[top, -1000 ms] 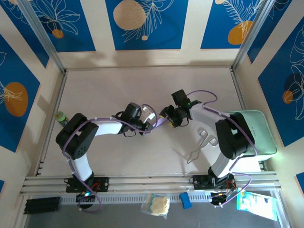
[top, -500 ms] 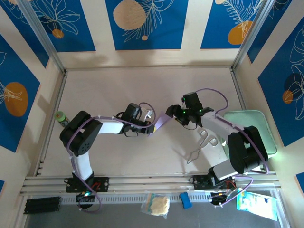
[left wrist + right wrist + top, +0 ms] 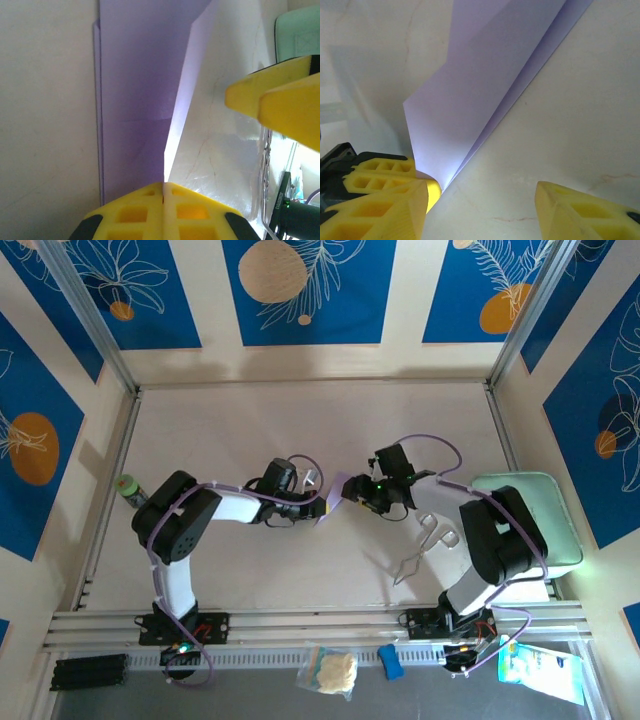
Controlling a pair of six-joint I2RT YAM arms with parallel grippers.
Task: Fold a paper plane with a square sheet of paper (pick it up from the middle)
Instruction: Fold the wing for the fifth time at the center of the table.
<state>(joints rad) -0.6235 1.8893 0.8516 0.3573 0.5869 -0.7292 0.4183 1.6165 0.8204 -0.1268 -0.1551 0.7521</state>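
Pinching the square sheet of paper (image 3: 145, 85) in the clenched left gripper (image 3: 164, 187) around the middle of the table (image 3: 220, 430), about midway between its left and right edges, sheet folded with one flap standing up. Holds the right gripper (image 3: 485, 210) released, jaws spread wide just beside the sheet's free edge, contact unclear. Shows mint-green tray (image 3: 560, 525) at the right edge and metal tongs (image 3: 425, 540) beside it, both apart from the sheet.
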